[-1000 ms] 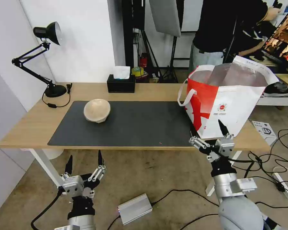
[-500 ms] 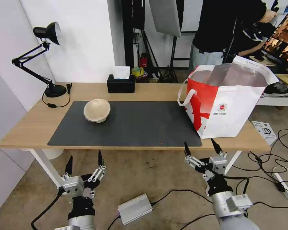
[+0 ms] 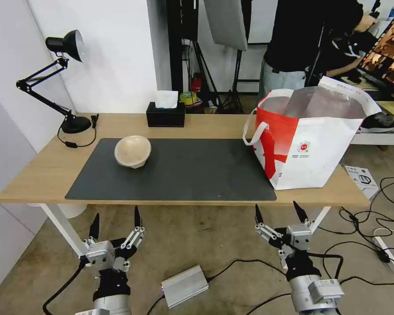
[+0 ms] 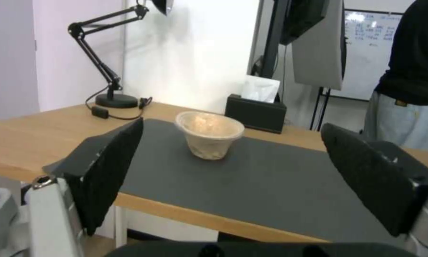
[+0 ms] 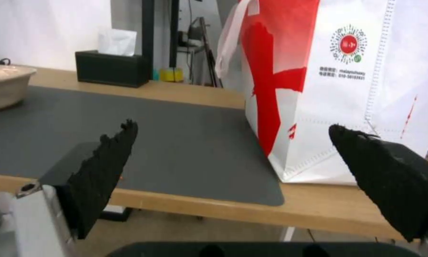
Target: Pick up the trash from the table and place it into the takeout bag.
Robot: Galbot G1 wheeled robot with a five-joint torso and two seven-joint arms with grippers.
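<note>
Beige paper bowl (image 3: 132, 151) is sitting upright on the dark grey mat (image 3: 184, 175), toward the mat's lamp-side end, nothing touching it. Left wrist view is showing the same bowl (image 4: 209, 134) on the mat (image 4: 271, 178), with the black tissue box (image 4: 255, 112) behind it near the table's far edge.

Mat is lying along the middle of the light-wood table (image 3: 39, 175). Desk lamp (image 3: 61, 78) is standing off the mat's far corner on the bowl's side. Tissue box (image 3: 165, 113) is resting beyond the mat's far edge, well apart from the bowl.

Takeout bag (image 3: 311, 140) is standing upright at the opposite end of the mat from the bowl, mouth open, foil lining showing, one bottom corner overlapping the mat's end. In the right wrist view the bag (image 5: 347, 89) is rising just past the mat (image 5: 176, 142); the bowl's rim (image 5: 5, 89) is showing at the mat's far end.

Left gripper (image 3: 115, 221) is hovering below the table's near edge, under the bowl's end of the mat, fingers spread wide, holding nothing. Right gripper (image 3: 279, 210) is hovering below the table's near edge, under the mat's bag-side corner, fingers also spread wide and empty.
</note>
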